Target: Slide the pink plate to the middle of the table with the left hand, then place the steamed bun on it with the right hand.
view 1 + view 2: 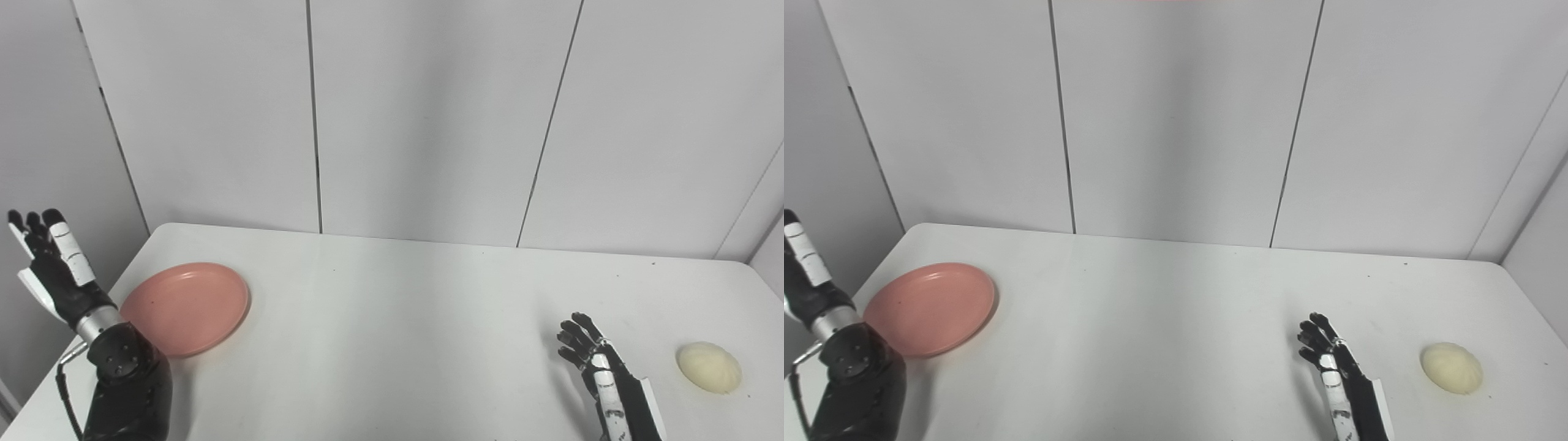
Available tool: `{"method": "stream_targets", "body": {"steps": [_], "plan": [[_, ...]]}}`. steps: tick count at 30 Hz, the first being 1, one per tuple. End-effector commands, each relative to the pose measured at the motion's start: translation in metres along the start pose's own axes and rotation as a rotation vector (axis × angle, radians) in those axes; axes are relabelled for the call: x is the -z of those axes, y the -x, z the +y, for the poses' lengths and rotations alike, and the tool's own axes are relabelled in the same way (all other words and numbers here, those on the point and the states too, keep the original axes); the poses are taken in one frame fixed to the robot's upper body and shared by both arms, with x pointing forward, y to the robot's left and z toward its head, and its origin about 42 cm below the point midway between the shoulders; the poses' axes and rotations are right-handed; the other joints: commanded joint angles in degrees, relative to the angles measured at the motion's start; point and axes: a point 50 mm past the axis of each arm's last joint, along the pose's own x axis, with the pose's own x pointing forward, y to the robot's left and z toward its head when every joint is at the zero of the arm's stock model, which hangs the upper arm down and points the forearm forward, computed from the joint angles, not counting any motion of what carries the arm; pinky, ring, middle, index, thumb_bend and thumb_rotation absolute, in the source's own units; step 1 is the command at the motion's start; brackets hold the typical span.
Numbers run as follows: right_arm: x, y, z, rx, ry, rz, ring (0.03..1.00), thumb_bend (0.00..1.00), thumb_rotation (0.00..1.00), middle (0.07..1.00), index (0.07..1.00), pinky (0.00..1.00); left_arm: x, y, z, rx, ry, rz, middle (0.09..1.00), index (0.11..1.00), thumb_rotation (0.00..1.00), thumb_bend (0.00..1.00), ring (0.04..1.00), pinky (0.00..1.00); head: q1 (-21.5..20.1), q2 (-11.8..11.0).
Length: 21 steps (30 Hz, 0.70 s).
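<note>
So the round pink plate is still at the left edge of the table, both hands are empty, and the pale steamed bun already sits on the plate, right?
Not quite. The pale steamed bun lies on the bare white table near its right edge, far from the round pink plate, as the left eye view shows. The rest holds: the plate is at the left, and the left hand and right hand hold nothing.

A white table [392,294] stands against grey wall panels [429,116].

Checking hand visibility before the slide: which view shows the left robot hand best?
The left eye view: the whole left robot hand shows, fingers spread beside the pink plate. The right eye view crops it at the picture's edge.
</note>
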Motion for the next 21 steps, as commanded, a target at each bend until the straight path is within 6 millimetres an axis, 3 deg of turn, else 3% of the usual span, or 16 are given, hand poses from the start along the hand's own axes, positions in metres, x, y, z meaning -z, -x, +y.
{"method": "stream_targets", "body": {"steps": [1,6,11,17,21], "plan": [[0.022,0.02,-0.008,0.009,0.016,0.089,0.837,0.38,0.91,0.841,0.854,0.83,-0.019,-0.023,-0.013,0.013,0.056,-0.05,0.982,1.0,0.91,0.78,0.998,0.97,-0.1,0.1],[0.021,0.021,-0.006,0.013,0.008,0.092,0.838,0.38,0.91,0.84,0.851,0.83,-0.002,-0.026,-0.009,0.005,0.052,0.037,0.95,1.0,0.88,0.77,0.974,0.84,-0.2,0.2],[0.022,0.021,-0.008,0.008,0.016,0.084,0.834,0.38,0.91,0.839,0.855,0.83,0.012,-0.025,-0.003,0.023,0.033,0.095,0.965,1.0,0.89,0.72,0.955,0.85,-0.2,0.5],[0.021,0.021,-0.007,0.008,0.025,0.084,0.829,0.39,0.92,0.835,0.852,0.82,0.024,-0.026,0.003,0.012,0.031,0.161,0.968,1.0,0.88,0.68,0.935,0.93,-0.1,0.5],[0.02,0.021,-0.007,0.011,0.019,0.087,0.837,0.37,0.91,0.84,0.856,0.83,0.029,-0.025,0.003,-0.006,0.027,0.192,0.95,1.0,0.86,0.69,0.91,0.91,-0.1,0.7]]}}
